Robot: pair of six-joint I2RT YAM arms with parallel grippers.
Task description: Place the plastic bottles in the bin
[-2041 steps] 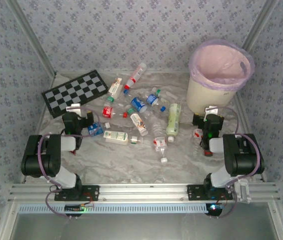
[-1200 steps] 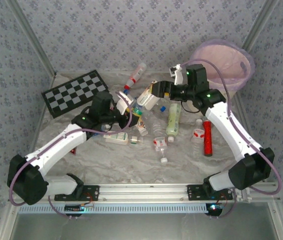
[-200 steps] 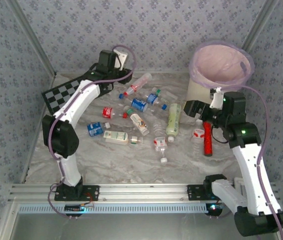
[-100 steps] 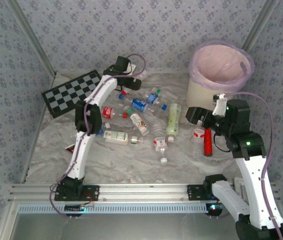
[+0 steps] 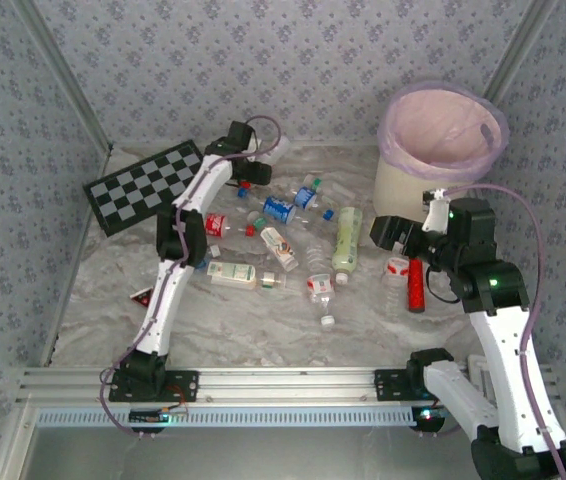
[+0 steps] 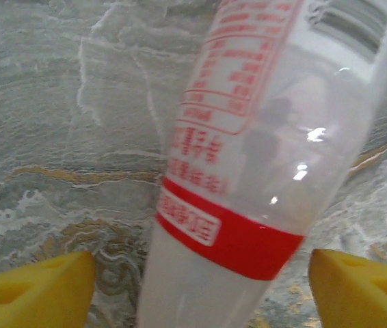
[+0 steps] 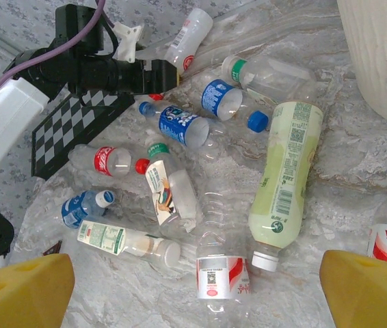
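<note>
Plastic bottles (image 5: pixel 278 209), small, clear or pale green, with red, blue, green and white labels, lie scattered over the middle and far part of the grey marbled table (image 5: pixel 263 320). All of them are outside the large round cream-white bin (image 5: pixel 408 187), lined with a translucent pink bag, which stands at the far right corner.

The white left arm (image 5: pixel 166 295) stretches almost straight from its base to the far edge of the table, passing the right corner of the flat black-and-white checkerboard (image 5: pixel 143 185). A second ago it was folded high with its wrist above that board; it has since come down and reached further right. The white right arm (image 5: pixel 508 330) stands upright with its elbow bent and its forearm pointing left, much as it did a second ago.

The right gripper (image 5: pixel 381 232) hangs spread wide and empty just in front of the bin, near the solid red cylinder (image 5: pixel 414 283). The tall pale-green bottle (image 7: pixel 282 178) and the others lie ahead of it, well clear of its yellow pads (image 7: pixel 22 287).

The left gripper (image 6: pixel 200 290) is spread as well, straddling the translucent white bottle with a red band (image 6: pixel 248 171) at the far edge of the scatter. That bottle lies between the yellow fingertips (image 6: pixel 33 290). The left one is clear of it and the right one is just beside it; whether that one touches cannot be told.
</note>
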